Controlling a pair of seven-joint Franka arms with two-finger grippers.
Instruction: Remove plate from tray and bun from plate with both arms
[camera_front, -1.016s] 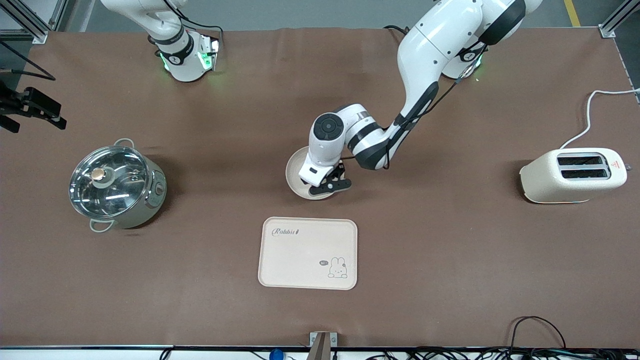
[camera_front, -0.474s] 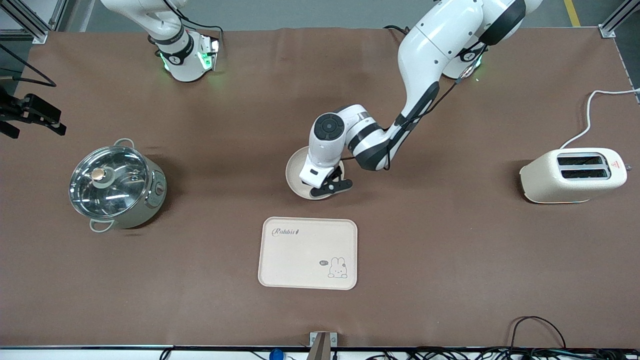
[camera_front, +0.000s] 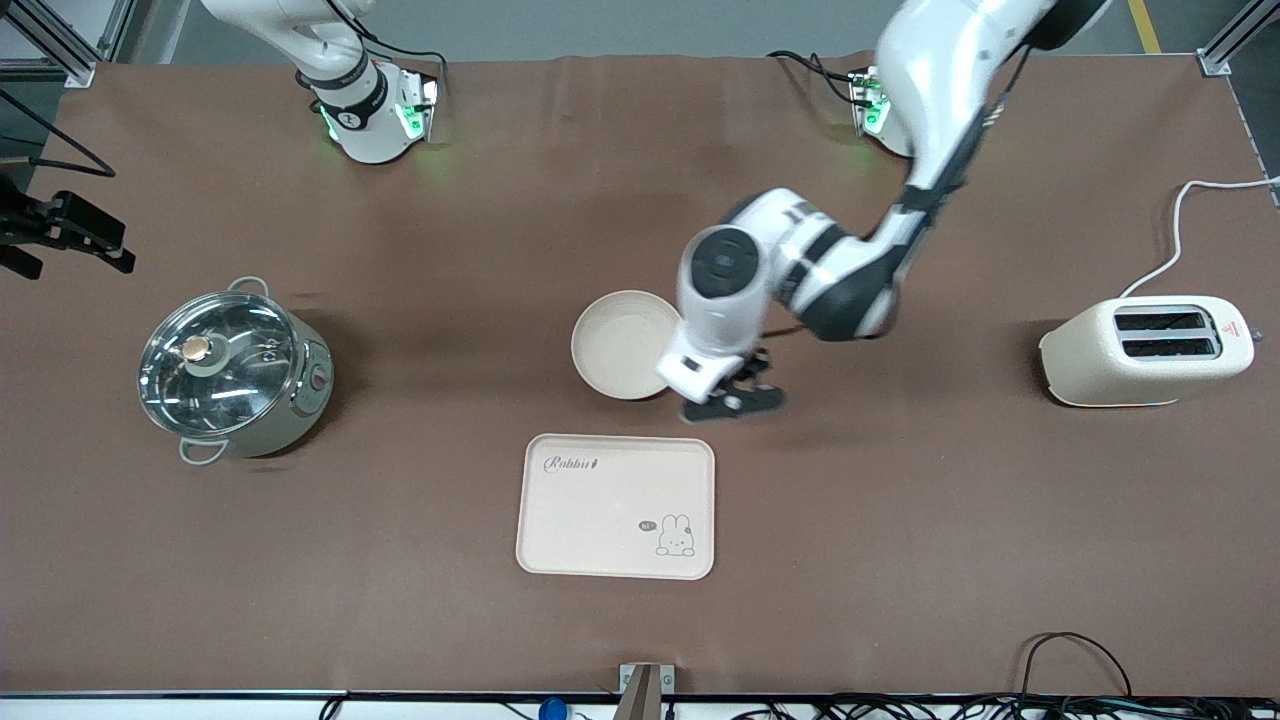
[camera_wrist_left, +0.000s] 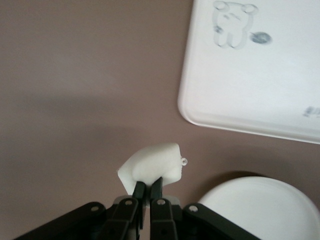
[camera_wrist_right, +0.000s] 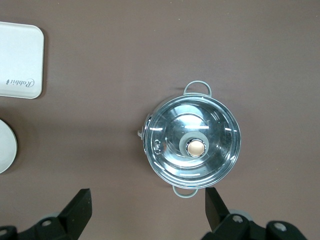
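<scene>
The round cream plate (camera_front: 620, 345) sits bare at the table's middle; it also shows in the left wrist view (camera_wrist_left: 265, 207). My left gripper (camera_front: 730, 400) hangs over the brown table beside the plate, on the toaster's side of it. In the left wrist view the left gripper (camera_wrist_left: 148, 187) is shut on the pale bun (camera_wrist_left: 152, 165). The front view hides the bun under the hand. My right gripper (camera_front: 65, 225) waits high at the right arm's end of the table. In the right wrist view the right gripper (camera_wrist_right: 147, 210) is open and empty over the table beside the pot.
A cream rectangular tray with a rabbit drawing (camera_front: 615, 505) lies nearer to the front camera than the plate. A steel pot with a glass lid (camera_front: 235, 365) stands toward the right arm's end. A cream toaster (camera_front: 1145, 350) with its cord stands toward the left arm's end.
My left gripper has risen off the plate with the bun and moved toward the left arm's end, baring the plate. The right gripper has barely moved.
</scene>
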